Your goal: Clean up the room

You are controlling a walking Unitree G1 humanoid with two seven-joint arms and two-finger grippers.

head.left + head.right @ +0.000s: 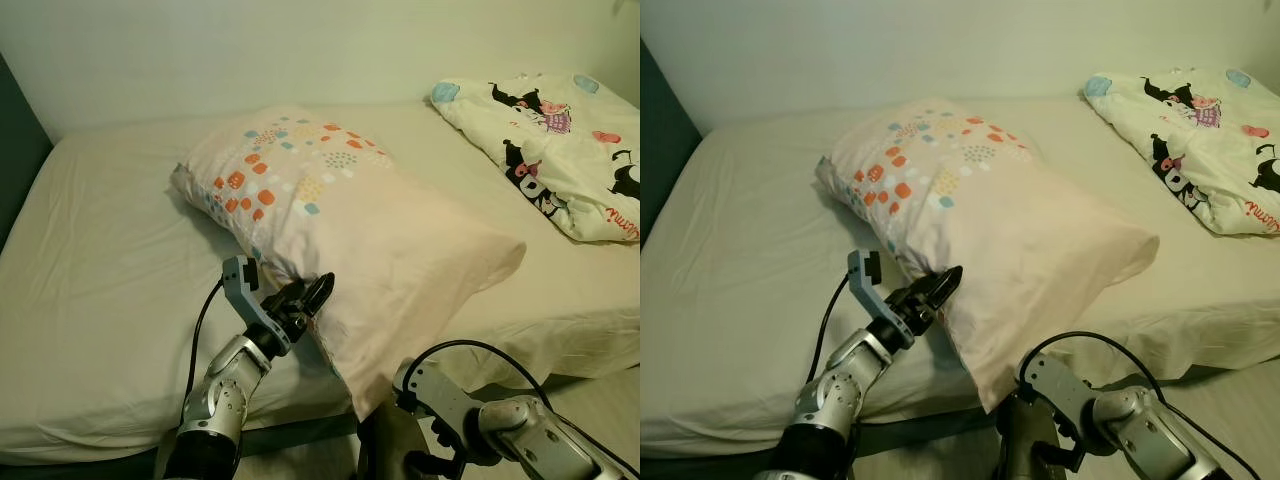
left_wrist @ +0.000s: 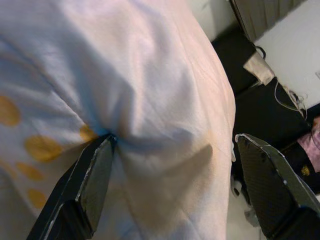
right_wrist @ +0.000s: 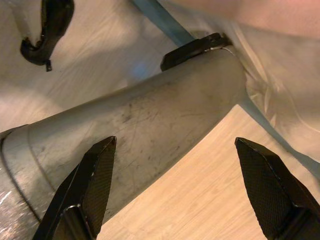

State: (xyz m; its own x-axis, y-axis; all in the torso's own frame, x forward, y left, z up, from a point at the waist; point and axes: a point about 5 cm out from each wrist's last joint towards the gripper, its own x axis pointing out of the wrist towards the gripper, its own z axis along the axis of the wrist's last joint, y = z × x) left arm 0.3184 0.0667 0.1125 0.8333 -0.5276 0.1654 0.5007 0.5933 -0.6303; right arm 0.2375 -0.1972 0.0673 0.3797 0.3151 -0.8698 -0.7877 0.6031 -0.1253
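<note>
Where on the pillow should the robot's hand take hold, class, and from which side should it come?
Best at the near corner of the pillow, which hangs past the edge of the bed, coming from the robot's own side. The fabric there is loose and thins to a fold that two fingers can pinch. The left hand is already at that edge, open, one finger pressing into the cloth.

Pale pink pillow (image 1: 350,220) with orange and blue dots; cream cartoon-print quilt (image 1: 560,140); beige sheet (image 1: 110,250)

Soft matt cloth pillow (image 1: 360,230), wrinkled bedsheet (image 1: 100,250)
</note>
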